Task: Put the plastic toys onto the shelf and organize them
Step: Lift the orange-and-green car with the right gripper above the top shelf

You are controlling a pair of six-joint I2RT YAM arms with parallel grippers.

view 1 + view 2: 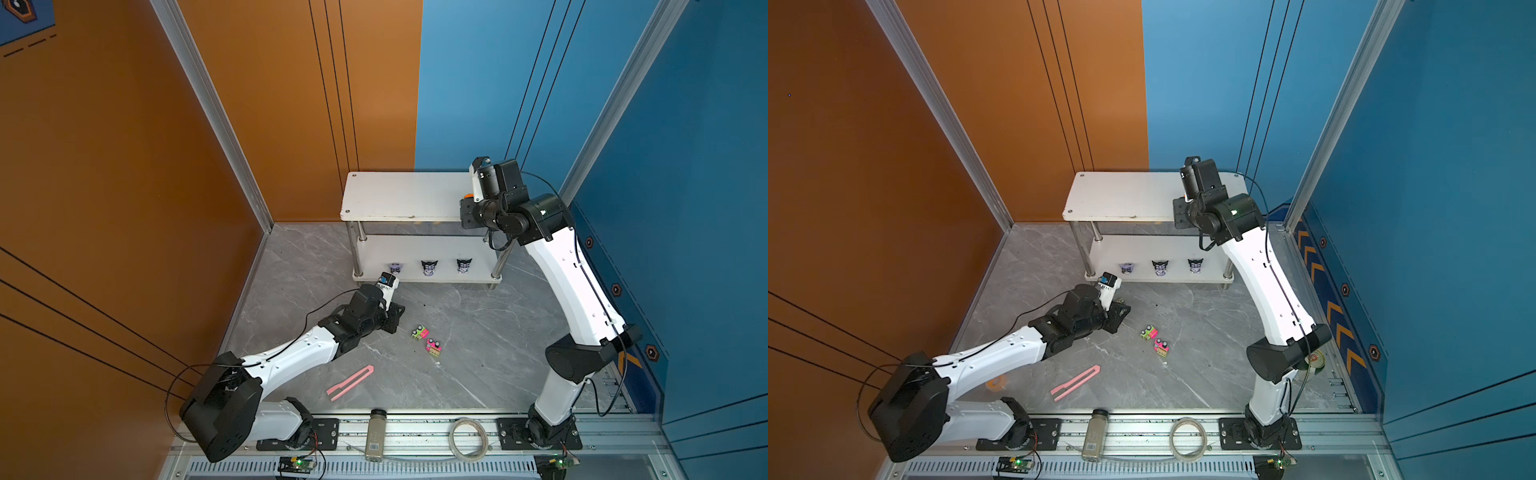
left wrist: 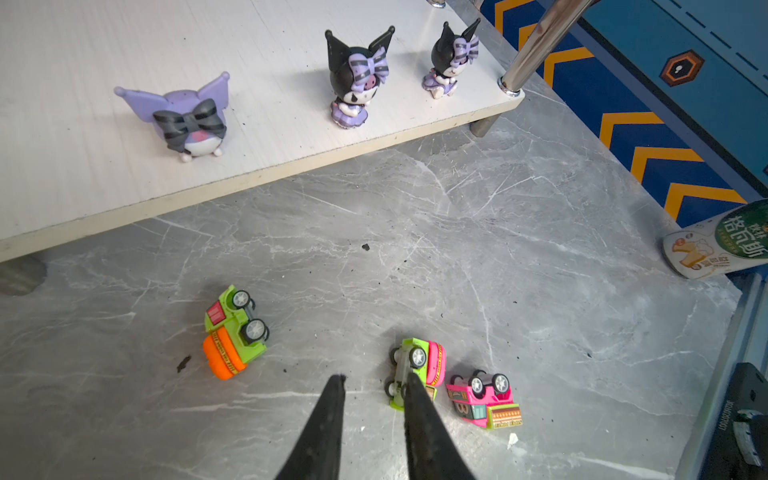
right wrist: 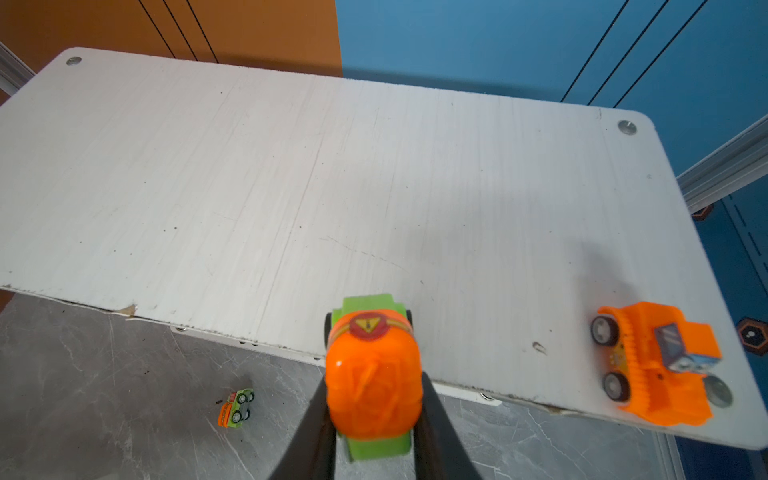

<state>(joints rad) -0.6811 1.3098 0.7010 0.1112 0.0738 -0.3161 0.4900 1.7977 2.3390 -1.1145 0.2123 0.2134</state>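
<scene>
At the shelf [image 3: 291, 166] edge, the right gripper [image 3: 374, 395] clamps an orange-green car [image 3: 372, 365]

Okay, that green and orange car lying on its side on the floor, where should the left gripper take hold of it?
Grip the car by its green body, coming straight down. It lies on its side with two wheels up, so the flat green ends stand clear for the jaws; the rounded orange dome would likely slip. The left gripper is open and empty.
</scene>
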